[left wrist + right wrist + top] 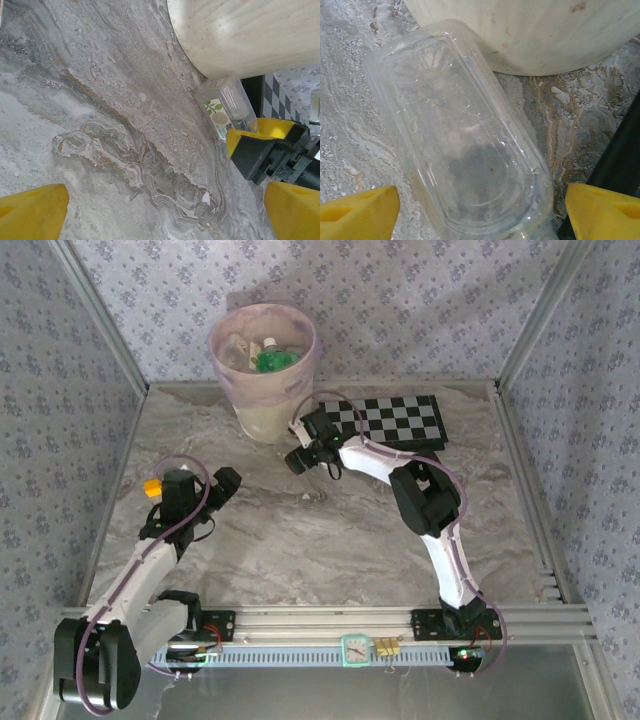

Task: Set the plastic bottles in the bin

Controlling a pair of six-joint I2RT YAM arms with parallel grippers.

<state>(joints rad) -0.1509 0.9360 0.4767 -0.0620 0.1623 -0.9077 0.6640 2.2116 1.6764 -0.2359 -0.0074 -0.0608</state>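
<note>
From above, the tapered cream bin point(262, 410) stood at the far edge of the veined marble table point(300, 530), with a green bottle point(275, 360) inside.

At the left wrist, the left gripper point(162, 210) gaped wide over bare stone.

At the right wrist, the right gripper point(481, 212) was spread wide around a ridged clear bottle point(465, 135) lying just beside the bin's rounded base.

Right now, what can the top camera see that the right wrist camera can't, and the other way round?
Top camera: it looks down into the bin, where a green bottle lies among clear ones, and it takes in both arms whole. Right wrist camera: a close look at a clear bottle lying on its side by the bin's base, between the yellow fingertips of the open right gripper. Both: the bin's cream wall and the marbled table.
</note>
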